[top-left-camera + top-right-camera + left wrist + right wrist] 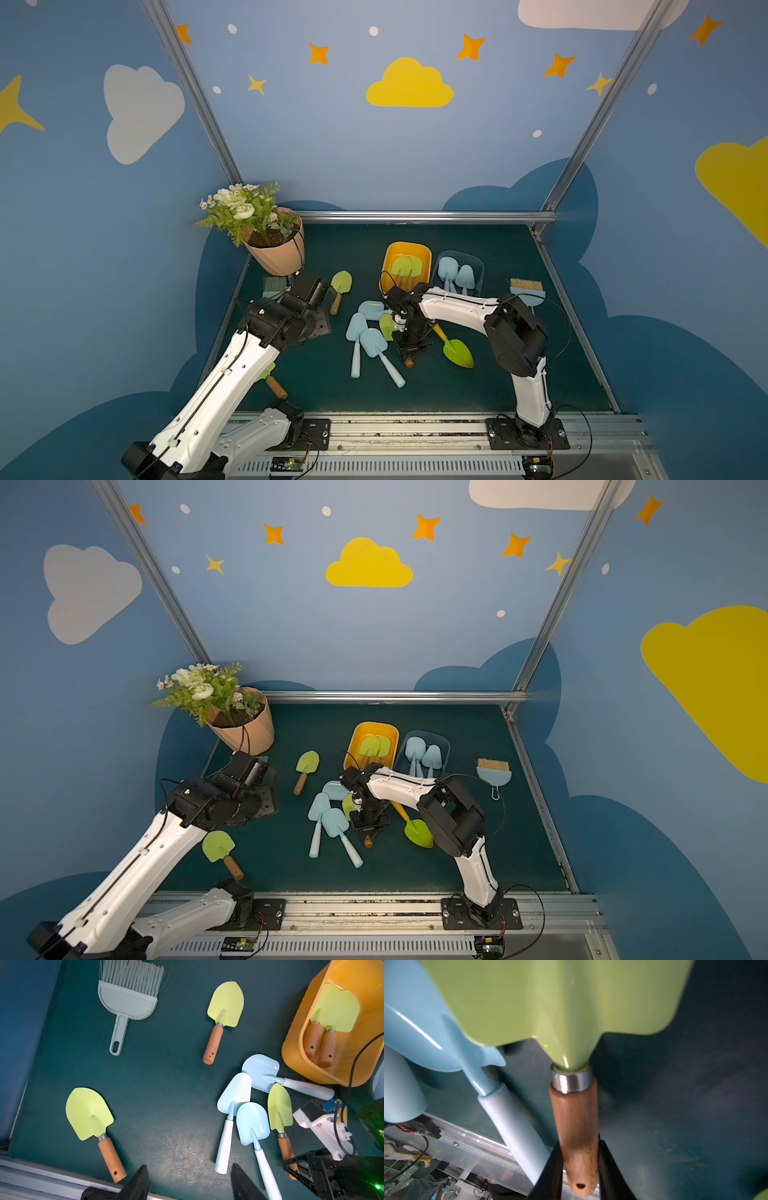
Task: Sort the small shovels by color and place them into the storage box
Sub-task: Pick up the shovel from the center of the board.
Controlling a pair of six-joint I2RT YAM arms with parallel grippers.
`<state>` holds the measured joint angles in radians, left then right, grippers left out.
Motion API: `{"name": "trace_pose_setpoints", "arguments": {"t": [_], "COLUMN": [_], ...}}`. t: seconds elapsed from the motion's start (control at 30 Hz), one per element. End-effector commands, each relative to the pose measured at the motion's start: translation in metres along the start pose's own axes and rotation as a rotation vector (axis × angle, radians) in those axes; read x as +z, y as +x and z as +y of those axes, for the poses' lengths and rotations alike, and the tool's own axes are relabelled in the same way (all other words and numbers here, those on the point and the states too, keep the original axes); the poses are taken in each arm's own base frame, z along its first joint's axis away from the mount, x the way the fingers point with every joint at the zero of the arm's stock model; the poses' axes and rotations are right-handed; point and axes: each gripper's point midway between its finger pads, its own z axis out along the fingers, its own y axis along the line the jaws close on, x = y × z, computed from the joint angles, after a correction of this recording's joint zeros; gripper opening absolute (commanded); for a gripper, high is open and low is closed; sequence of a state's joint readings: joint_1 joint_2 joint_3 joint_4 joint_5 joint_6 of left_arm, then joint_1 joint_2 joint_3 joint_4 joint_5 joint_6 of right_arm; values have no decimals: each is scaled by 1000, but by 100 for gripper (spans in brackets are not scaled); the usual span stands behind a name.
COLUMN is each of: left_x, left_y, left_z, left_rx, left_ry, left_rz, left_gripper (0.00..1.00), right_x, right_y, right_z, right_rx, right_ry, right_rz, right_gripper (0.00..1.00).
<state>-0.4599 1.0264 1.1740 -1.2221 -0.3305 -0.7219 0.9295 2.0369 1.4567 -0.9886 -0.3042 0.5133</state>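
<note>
Pinching green shovel by its wooden handle in right claw, blade ahead of the tips, blue shovels just beside. Holding left claw spread, empty, above mat.

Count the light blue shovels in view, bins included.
5. Three cluster mid-mat: rear shovel, left shovel, front shovel. Two lie in the blue bin: one left, one right. The right arm may hide more.
</note>
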Motion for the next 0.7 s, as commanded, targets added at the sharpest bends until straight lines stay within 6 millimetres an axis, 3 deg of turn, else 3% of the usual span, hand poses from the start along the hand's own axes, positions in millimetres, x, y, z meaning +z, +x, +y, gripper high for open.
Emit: {"name": "trace_pose_setpoints", "arguments": {"t": [0.0, 0.4, 0.67], "left_x": [0, -9, -11], "left_y": [2, 1, 3], "left_z": [0, -2, -2], "left_rx": [-1, -18, -25], "left_ry": [12, 38, 54], "left_rz": [5, 2, -1], "left_gripper": [56, 57, 57], "right_x": [-9, -39, -82], "right_y": [6, 25, 49], "right_z": [-1, 3, 11], "right_rx": [-12, -78, -108], "right_ry": [25, 68, 47], "right_rz": [5, -22, -59], "right_gripper": [20, 12, 7]}}
